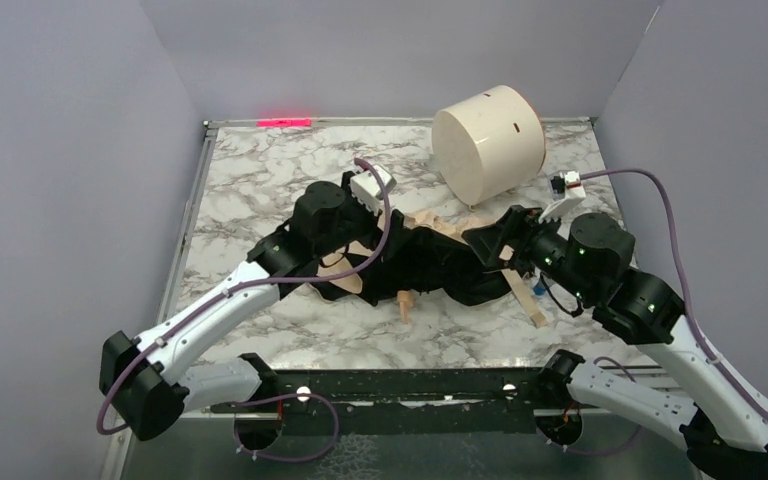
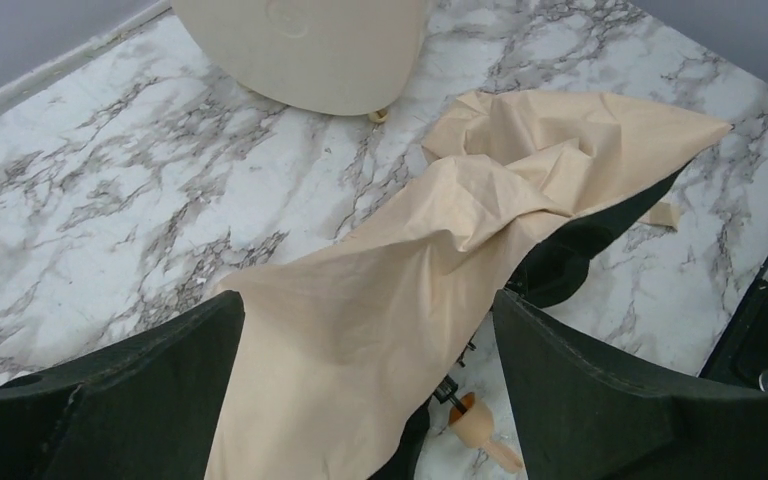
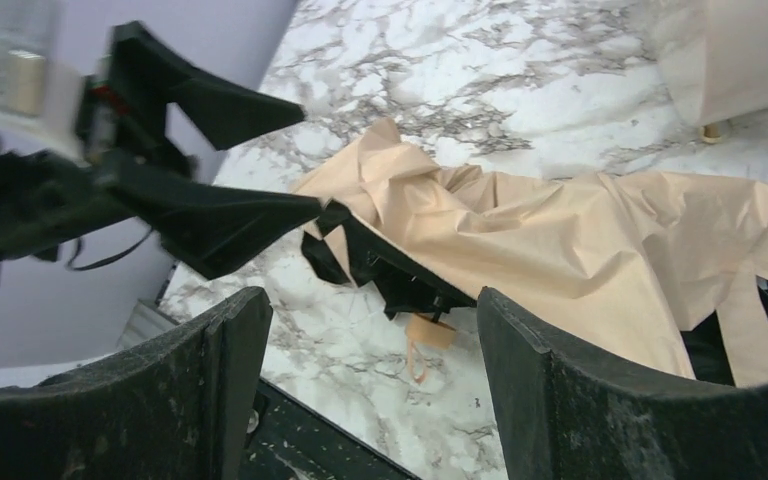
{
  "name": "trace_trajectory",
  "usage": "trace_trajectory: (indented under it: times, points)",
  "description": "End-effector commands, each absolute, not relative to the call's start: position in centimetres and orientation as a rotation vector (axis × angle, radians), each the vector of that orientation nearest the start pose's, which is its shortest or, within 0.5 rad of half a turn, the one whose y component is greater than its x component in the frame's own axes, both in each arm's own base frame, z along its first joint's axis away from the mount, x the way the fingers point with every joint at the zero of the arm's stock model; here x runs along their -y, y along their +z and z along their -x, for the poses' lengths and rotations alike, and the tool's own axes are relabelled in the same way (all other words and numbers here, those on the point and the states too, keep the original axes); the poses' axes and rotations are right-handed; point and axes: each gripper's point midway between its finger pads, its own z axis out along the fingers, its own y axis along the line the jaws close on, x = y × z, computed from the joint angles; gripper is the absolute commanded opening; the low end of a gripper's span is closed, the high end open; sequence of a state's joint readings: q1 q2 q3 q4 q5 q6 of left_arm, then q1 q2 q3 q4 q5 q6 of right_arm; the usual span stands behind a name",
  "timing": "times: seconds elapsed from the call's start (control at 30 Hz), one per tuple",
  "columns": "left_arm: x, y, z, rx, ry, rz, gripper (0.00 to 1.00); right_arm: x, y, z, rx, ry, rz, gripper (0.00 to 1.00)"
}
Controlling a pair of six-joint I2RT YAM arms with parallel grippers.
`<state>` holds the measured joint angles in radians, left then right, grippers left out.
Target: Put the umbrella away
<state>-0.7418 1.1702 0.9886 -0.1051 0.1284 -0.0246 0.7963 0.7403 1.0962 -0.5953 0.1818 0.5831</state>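
Left gripper [image 2: 365, 330] – black fingers [image 2: 140, 390] fill the bottom of its wrist view, jaws spread wide with nothing held, poised above cream fabric. Left arm [image 1: 210, 310]: rises from the near-left base, runs diagonally forward and to the right, wrist bent down over the left end of the umbrella [image 1: 430, 262].

Right gripper [image 3: 370, 310] – jaws likewise wide apart and empty, aimed low across the table toward the opposite gripper. Right arm [image 1: 650, 300]: comes up from the near-right base, elbow bent, forearm pointing left over the right end of the umbrella.

Umbrella: lies collapsed on the marble table [image 1: 250, 180] at mid-table, between the two grippers. Its crumpled heap, cream fabric over black, spreads left to right. Handle knob [image 1: 404, 302] sticks out toward the near edge; the shaft behind it is mostly hidden, so its exact line cannot be told. Strap [image 1: 528, 300] trails toward the near right.

White drum [image 1: 488, 145]: tipped on its side at the far right of the table, just beyond the fabric.
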Motion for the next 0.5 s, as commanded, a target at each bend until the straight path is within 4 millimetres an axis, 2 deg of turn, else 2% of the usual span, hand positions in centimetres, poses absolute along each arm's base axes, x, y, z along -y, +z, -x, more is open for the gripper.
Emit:
trace_trajectory:
  times: [0.0,0.07,0.13,0.2,0.33,0.4,0.47]
  points:
    - [25.7,28.5,-26.3,-1.757,-0.62,-0.677,0.95,-17.3,34.3,-21.8,-1.882,0.619,0.049,0.79]
    - [25.0,29.2,-26.0,-1.757,-0.611,-0.673,0.96,-18.0,33.6,-22.9,-1.932,0.56,0.076,0.79]
    - [24.1,29.6,-26.1,-1.761,-0.583,-0.644,0.96,-18.9,31.7,-23.9,-2.01,0.498,0.106,0.79]
    - [22.4,29.2,-27.2,-1.809,-0.501,-0.548,0.99,-19.5,29.7,-24.8,-2.072,0.442,0.129,0.79]
    - [20.4,26.1,-28.9,-1.943,-0.432,-0.464,0.98,-19.6,25.7,-26.6,-2.165,0.393,0.126,0.8]
    - [19.9,24.3,-29.2,-1.994,-0.452,-0.426,0.99,-19.2,23.4,-27.5,-2.217,0.417,0.113,0.8]
    - [20.4,22.6,-28.9,-2.021,-0.497,-0.424,0.99,-18.5,21.3,-28.4,-2.248,0.445,0.091,0.8]
